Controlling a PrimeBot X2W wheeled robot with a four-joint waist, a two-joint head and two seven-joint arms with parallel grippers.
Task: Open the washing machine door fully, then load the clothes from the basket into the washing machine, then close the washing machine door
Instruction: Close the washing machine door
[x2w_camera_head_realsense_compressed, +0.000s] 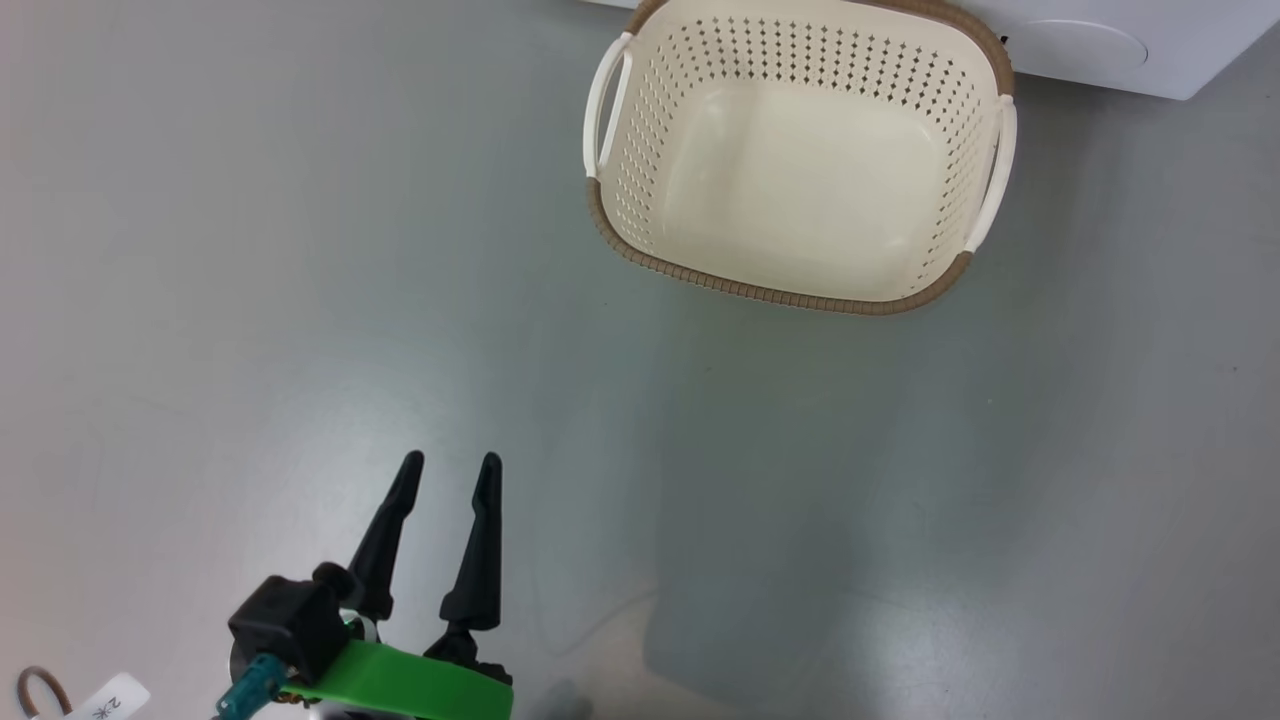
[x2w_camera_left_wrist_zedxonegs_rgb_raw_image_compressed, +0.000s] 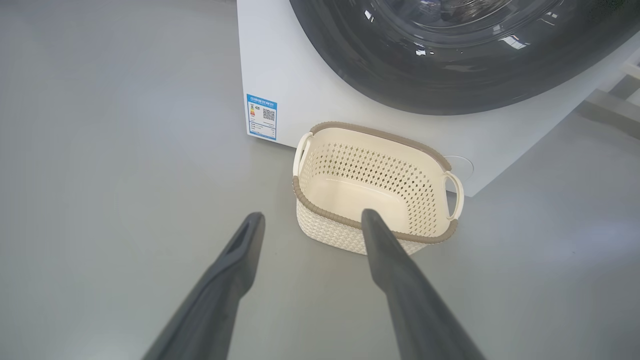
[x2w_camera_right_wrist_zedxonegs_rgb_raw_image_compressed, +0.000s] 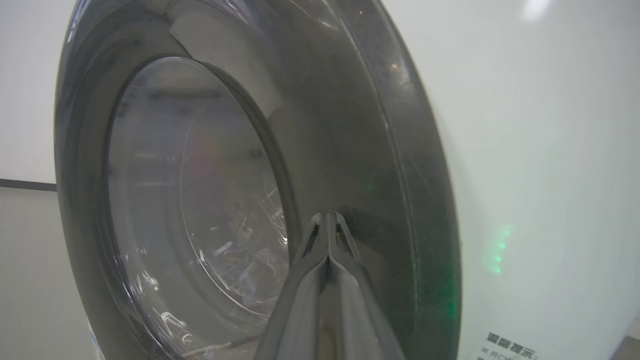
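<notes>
The left gripper (x2w_camera_head_realsense_compressed: 450, 462) hangs over the grey floor (x2w_camera_head_realsense_compressed: 250, 250) at 7 o'clock in the head view. Its two dark fingers (x2w_camera_head_realsense_compressed: 478, 560) are spread wide with nothing between them. From it, the basket (x2w_camera_head_realsense_compressed: 800, 292) stands well apart toward 1 o'clock, its bare cream bottom showing and its far rim close to the washing machine (x2w_camera_head_realsense_compressed: 1100, 45). In the left wrist view the same gripper (x2w_camera_left_wrist_zedxonegs_rgb_raw_image_compressed: 312, 216) points at the basket (x2w_camera_left_wrist_zedxonegs_rgb_raw_image_compressed: 380, 170), which sits on the floor just before the white front of the washing machine (x2w_camera_left_wrist_zedxonegs_rgb_raw_image_compressed: 280, 65). A blue label (x2w_camera_left_wrist_zedxonegs_rgb_raw_image_compressed: 261, 116) is at 10 o'clock from the basket, and the washing machine door (x2w_camera_left_wrist_zedxonegs_rgb_raw_image_compressed: 400, 85) is at 12 o'clock above it.

The right gripper (x2w_camera_right_wrist_zedxonegs_rgb_raw_image_compressed: 327, 216) has its fingers pressed together, holding nothing. Its tips are at the glossy black rim of the washing machine door (x2w_camera_right_wrist_zedxonegs_rgb_raw_image_compressed: 350, 125); I cannot tell whether they touch it. The door lies against the machine's white front (x2w_camera_right_wrist_zedxonegs_rgb_raw_image_compressed: 525, 125), its glass bowl at 9 o'clock from the tips.
</notes>
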